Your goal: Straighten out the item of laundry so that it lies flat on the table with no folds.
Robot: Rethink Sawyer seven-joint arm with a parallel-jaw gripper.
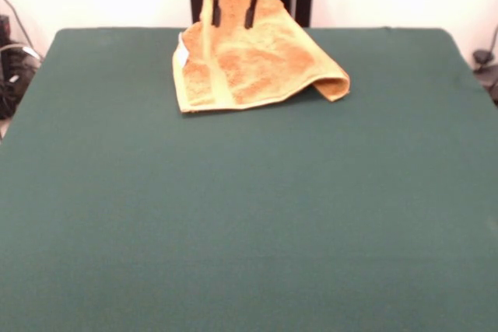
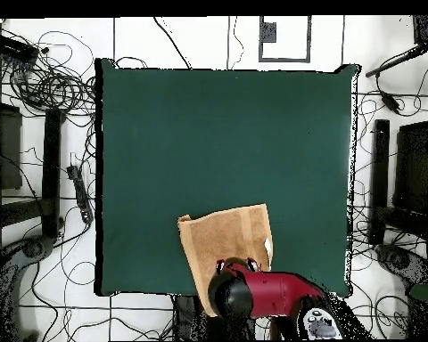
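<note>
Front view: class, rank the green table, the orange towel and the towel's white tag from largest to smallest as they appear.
1. Green table
2. Orange towel
3. White tag, a sliver on the towel's edge

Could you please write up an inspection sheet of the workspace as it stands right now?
Surface: table with dark green top, bare apart from the towel.
Job's things: orange-yellow towel at the table's robot-side edge, not flat; one corner folded over, its far part lifted up at the gripper.
Clutter: nothing seen on the table.
Grippers: gripper down on the towel's raised part, two dark fingers apart against the cloth; a firm grasp cannot be told.
Cables: many loose cables on the floor around the table.
Surroundings: white tiled floor, dark stands at the sides.
</note>
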